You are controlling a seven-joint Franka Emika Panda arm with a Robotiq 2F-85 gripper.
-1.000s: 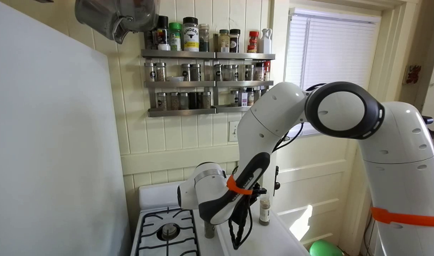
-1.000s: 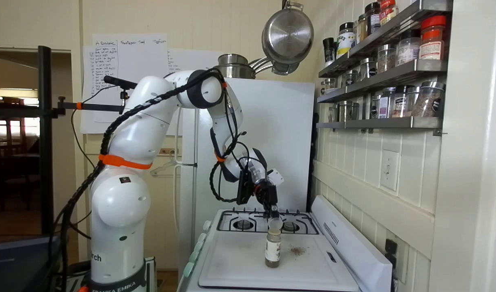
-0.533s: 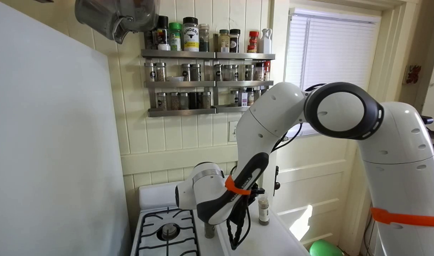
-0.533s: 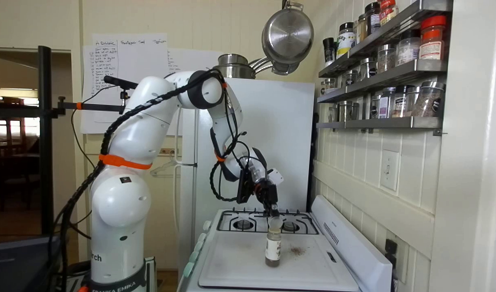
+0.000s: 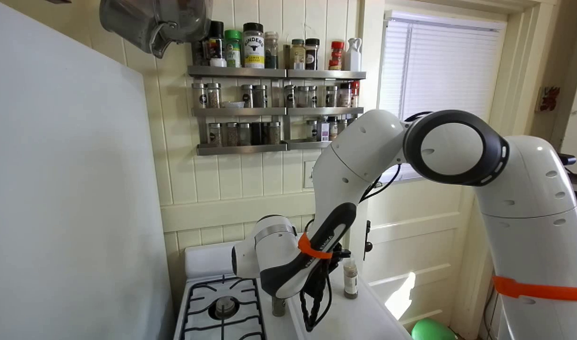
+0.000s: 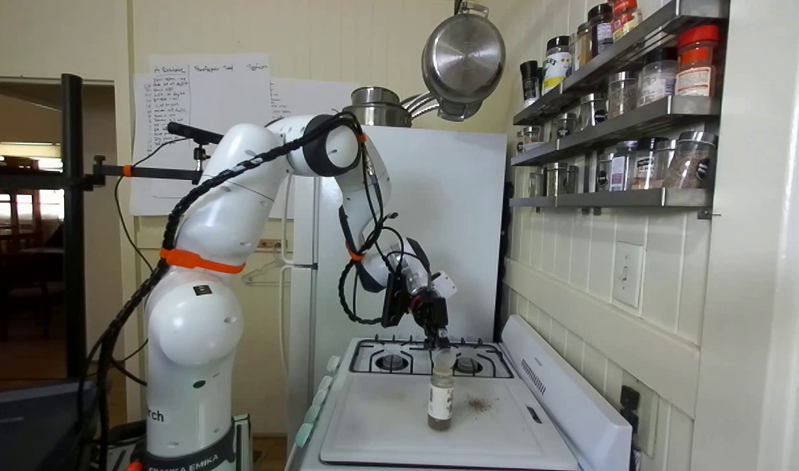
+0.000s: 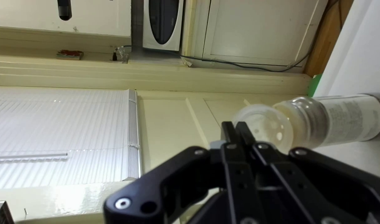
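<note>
A spice jar (image 6: pixel 440 407) with a white label stands upright on the white stove cover (image 6: pixel 373 425). Its clear round lid (image 6: pixel 444 358) is swung up at a tilt from the mouth. In the wrist view the jar (image 7: pixel 348 119) lies sideways at the right, and the lid (image 7: pixel 264 126) shows just behind my fingertips. My gripper (image 7: pixel 234 123) is shut, its fingers nearly together, with nothing visible between them. The right finger overlaps the lid's edge; whether it touches, I cannot tell. The jar (image 5: pixel 350 281) also appears beside the arm, which mostly hides the gripper there.
Another small jar (image 5: pixel 278 307) stands below the wrist, beside the burner grate (image 5: pixel 222 307). Brown grains (image 6: pixel 479 405) lie scattered right of the labelled jar. Spice shelves (image 6: pixel 622 127) hang on the wall, above the stove's backguard (image 6: pixel 569 386). A refrigerator (image 6: pixel 439 229) stands behind the arm.
The arm has shifted slightly left in an exterior view, and the labelled jar has crept a little the same way. The raised lid has tilted very slightly. The gripper has stayed shut.
</note>
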